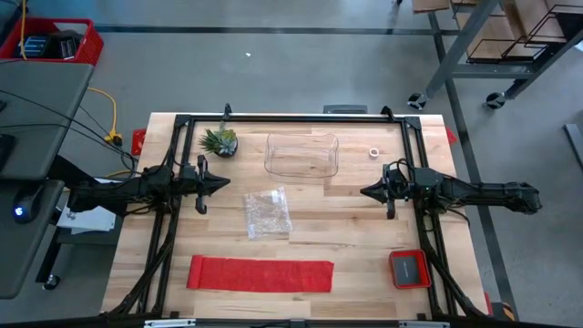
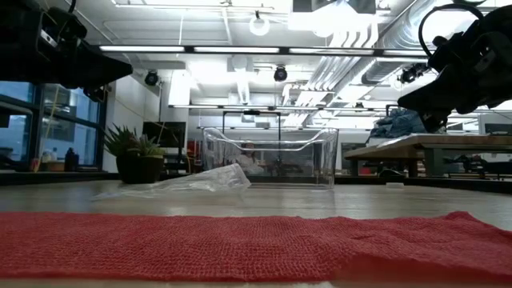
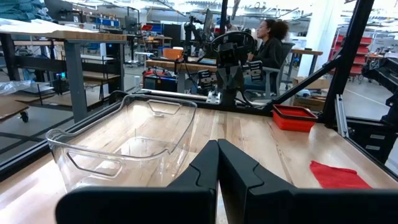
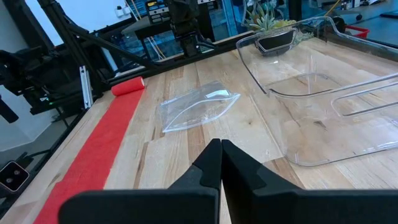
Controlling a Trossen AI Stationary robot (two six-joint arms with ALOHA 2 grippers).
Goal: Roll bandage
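The bandage lies as a flat red strip on the table, both arms wait above with fingers closed

The bandage [image 1: 261, 274] is stretched out flat along the near edge of the wooden table [image 1: 364, 228], and nothing touches it; in the right wrist view its far end looks a little rolled up. Just beyond the bandage lies a clear plastic bag [image 1: 266, 213], and to the right of the bandage, near the table corner, sits a small red tray [image 1: 410, 269]. Farther from the bandage, the left gripper [image 1: 225, 183] and the right gripper [image 1: 364, 192] hang over the table at each side, tips pointing to each other, fingers pressed together and holding nothing. Beyond them stands a clear plastic bin [image 1: 301, 154], with a small potted plant [image 1: 219, 141] to its left
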